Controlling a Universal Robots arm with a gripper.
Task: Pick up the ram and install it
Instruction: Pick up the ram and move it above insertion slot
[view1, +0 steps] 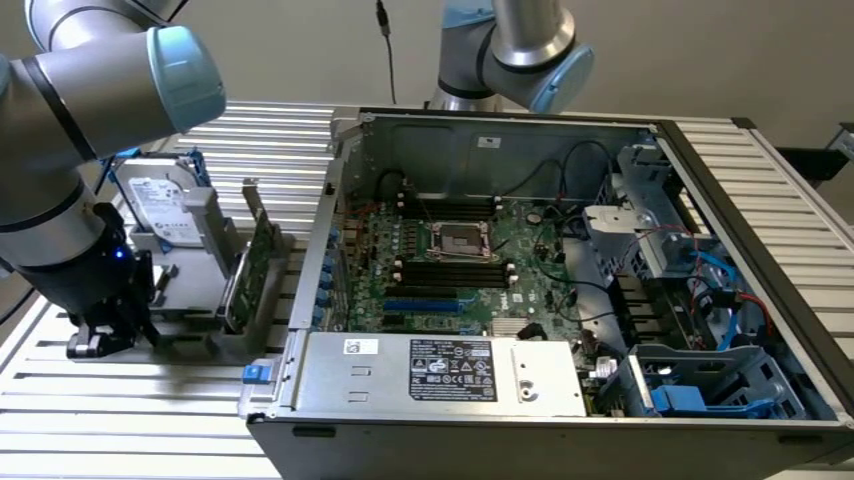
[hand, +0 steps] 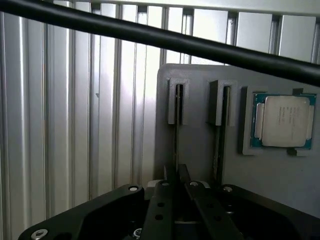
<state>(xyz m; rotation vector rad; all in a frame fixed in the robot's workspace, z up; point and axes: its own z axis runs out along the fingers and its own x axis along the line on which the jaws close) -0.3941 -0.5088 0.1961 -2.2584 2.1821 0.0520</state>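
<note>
The gripper (hand: 176, 173) stood low over the grey holder (hand: 195, 145), its claw drawn narrow and pinched on the top edge of the ram (hand: 177, 140). The ram sat upright and edge-on in 1 of the holder's 2 slots. A second thin board (hand: 218, 150) stood in the neighbouring slot, just beside the claw's outer links. A processor chip (hand: 282, 120) lay flat in a recess of the same holder, apart from both slots. A black cable (hand: 150, 35) crossed the wrist view above the holder, and the slatted metal table (hand: 75, 125) ran alongside.

In the exterior view the arm (view1: 67, 150) reached down at the exterior view's left. A hard drive (view1: 160, 205) and a broad green card (view1: 254, 265) stood upright on the holder there. The card and the side wall of the open computer case (view1: 334, 200) lay between the gripper and the motherboard (view1: 534, 290). The black memory slots (view1: 454, 272) lay beside the processor socket (view1: 461, 238), with the power supply (view1: 441, 370) at the case's near edge.
</note>
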